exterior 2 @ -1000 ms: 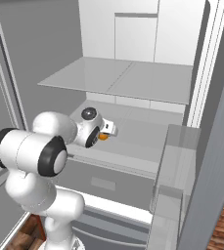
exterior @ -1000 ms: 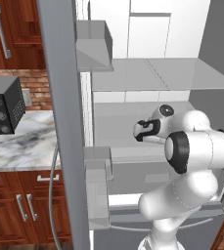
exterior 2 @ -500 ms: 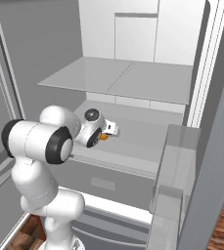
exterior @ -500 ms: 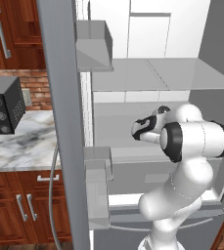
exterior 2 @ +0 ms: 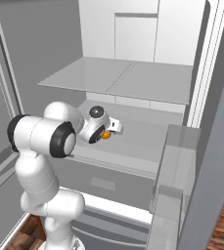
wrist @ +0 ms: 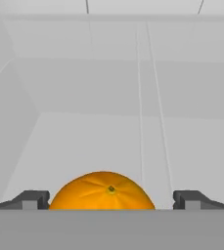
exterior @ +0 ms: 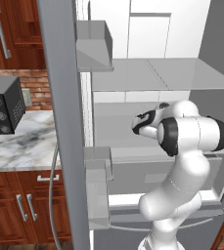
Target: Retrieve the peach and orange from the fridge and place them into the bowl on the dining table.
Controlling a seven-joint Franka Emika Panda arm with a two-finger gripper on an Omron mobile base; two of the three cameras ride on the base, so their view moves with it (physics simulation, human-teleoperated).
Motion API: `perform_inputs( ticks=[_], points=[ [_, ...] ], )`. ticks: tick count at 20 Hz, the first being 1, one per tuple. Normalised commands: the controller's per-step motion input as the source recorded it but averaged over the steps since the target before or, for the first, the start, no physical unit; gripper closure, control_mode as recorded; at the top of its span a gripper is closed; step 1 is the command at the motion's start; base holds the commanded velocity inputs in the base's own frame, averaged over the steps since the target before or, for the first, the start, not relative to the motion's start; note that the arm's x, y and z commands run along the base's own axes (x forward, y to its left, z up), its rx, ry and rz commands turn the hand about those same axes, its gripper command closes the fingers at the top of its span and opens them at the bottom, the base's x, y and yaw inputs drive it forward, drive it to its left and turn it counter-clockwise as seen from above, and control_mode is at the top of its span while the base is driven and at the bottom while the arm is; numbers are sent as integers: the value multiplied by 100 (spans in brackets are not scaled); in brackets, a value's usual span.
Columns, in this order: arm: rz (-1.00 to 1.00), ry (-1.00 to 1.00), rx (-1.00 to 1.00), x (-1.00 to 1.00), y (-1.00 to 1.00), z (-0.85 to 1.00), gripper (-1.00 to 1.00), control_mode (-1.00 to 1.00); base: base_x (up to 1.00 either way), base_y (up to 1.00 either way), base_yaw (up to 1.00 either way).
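The fridge (exterior: 59,122) stands open, and my arm reaches onto its lower grey shelf (exterior 2: 138,132). The orange (wrist: 103,191), a bright yellow-orange ball, lies on that shelf between my two fingertips (wrist: 33,199), with a gap on the right side only. My gripper (wrist: 111,199) is open around it and nothing is held. From the right base view the orange (exterior 2: 105,135) peeks out just under the gripper (exterior 2: 108,129). The left base view has the gripper (exterior: 143,122) pointing left into the fridge. The peach, the bowl and the dining table are out of view.
An upper fridge shelf (exterior 2: 123,78) hangs close above the hand. Door bins (exterior: 96,161) jut out on the left door, and another door bin (exterior 2: 177,146) on the right door. A black microwave (exterior: 3,112) sits on the marble counter (exterior: 20,141) over wood cabinets.
The arm's elbow has swung sideways while the hand stayed almost in place at the orange. The jaws have stayed open.
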Motion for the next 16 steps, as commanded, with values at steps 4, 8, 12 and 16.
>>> perform_inputs(
  ticks=[4,8,12,16],
  points=[
    [0,6,0,0,-3,-45,-100,-100,0,0,0],
    [0,9,0,0,0,-54,-100,-100,0,0,0],
    [0,9,0,-1,0,-59,-100,-100,0,0,0],
    [0,5,0,-20,0,-65,-100,-100,0,0,0]
  ],
)
